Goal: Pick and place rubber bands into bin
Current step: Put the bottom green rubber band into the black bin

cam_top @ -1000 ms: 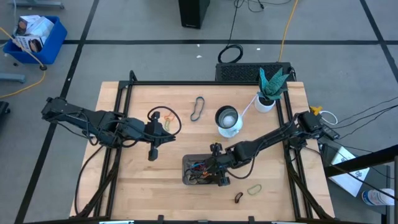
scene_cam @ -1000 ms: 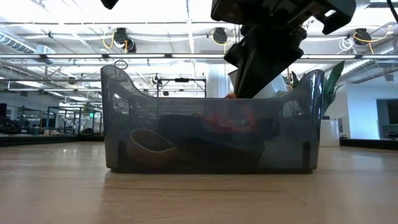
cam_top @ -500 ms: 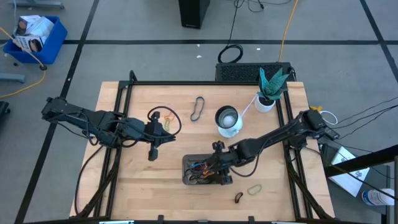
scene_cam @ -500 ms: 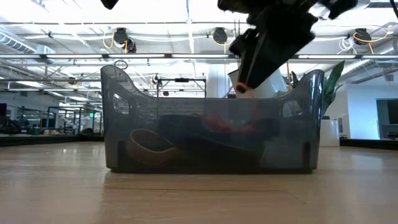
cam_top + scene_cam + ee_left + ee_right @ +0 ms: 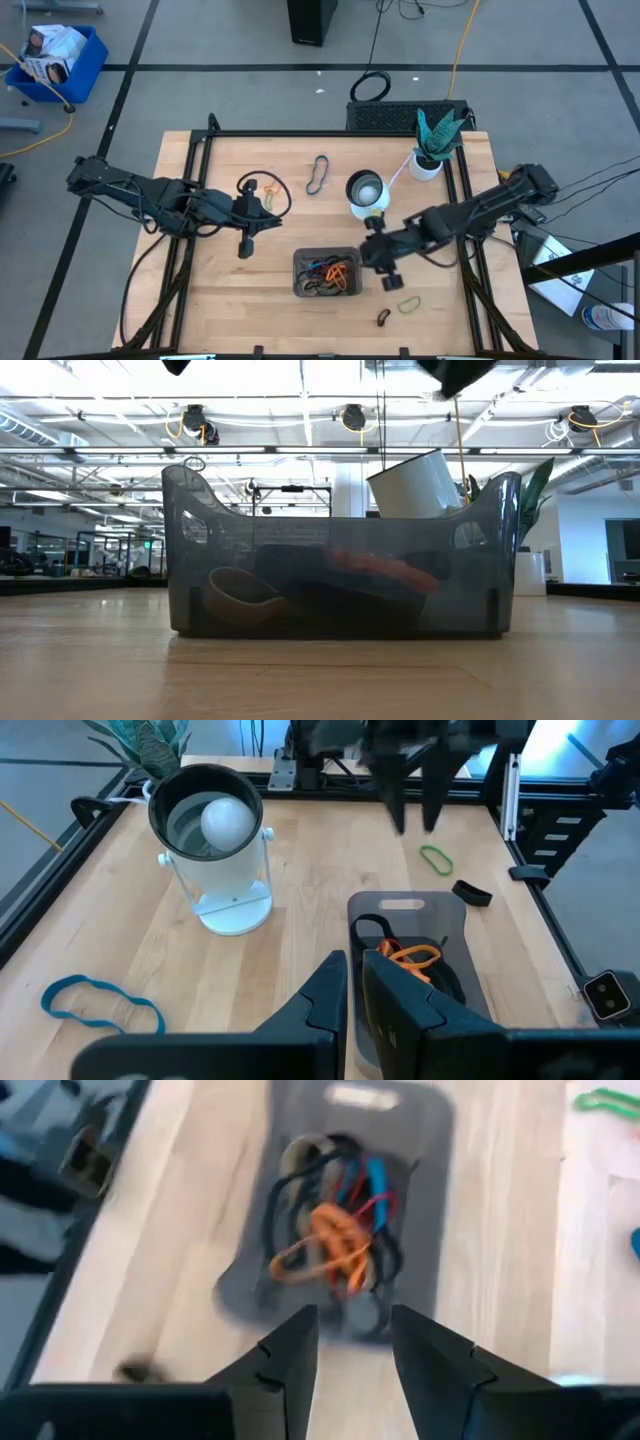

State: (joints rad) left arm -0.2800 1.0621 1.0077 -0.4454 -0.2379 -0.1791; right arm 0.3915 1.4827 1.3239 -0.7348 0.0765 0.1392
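Right gripper point(image 5: 388, 272) hangs above the table just beside the bin's point(image 5: 300, 262) right end, fingers point(image 5: 290, 1355) spread apart with nothing between them; in the right wrist view the tray point(image 5: 420, 1140) lies past the fingertips, holding a tangle of rubber bands point(image 5: 335, 1245) in orange, black, red and blue. In the high view the same pile point(image 5: 332, 273) fills the middle of the bin. Loose bands on the table: a green loop point(image 5: 408, 304) and a dark one point(image 5: 384, 317) near the front edge right of the bin, a dark loop point(image 5: 317, 174) at the far side, a blue loop point(image 5: 100, 1003) seen from the left wrist. White-and-silver cup point(image 5: 366, 194) stands behind the right gripper, white plant pot point(image 5: 428, 163) beyond it. Left gripper point(image 5: 243, 222) waits over the left half of the table, well apart from the bin, fingers point(image 5: 325, 1005) nearly together and holding nothing, next to a big black loop with orange and green bits point(image 5: 266, 192). Low view shows the bin's wall point(image 5: 340, 575) with red and tan bands inside.
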